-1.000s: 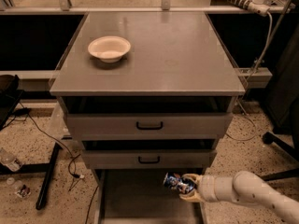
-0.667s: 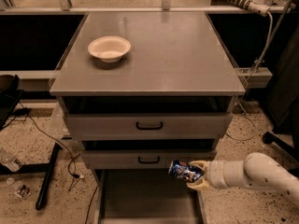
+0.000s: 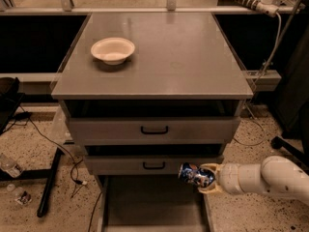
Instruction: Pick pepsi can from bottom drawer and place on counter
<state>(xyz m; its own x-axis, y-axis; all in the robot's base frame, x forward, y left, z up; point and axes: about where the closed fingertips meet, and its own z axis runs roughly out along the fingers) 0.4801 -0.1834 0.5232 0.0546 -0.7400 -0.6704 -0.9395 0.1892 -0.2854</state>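
Observation:
The pepsi can lies sideways in my gripper, dark blue with white and red markings. The gripper is shut on it and holds it above the right side of the open bottom drawer, level with the front of the middle drawer. My white arm reaches in from the lower right. The counter is the wide grey cabinet top above.
A white bowl sits on the counter's back left. Two upper drawers with black handles stick out slightly. Cables and a black stand leg lie on the speckled floor at left. A ledge and hose run at right.
The gripper has lifted the can up and slightly right, out of the bottom drawer to the level of the middle drawer front.

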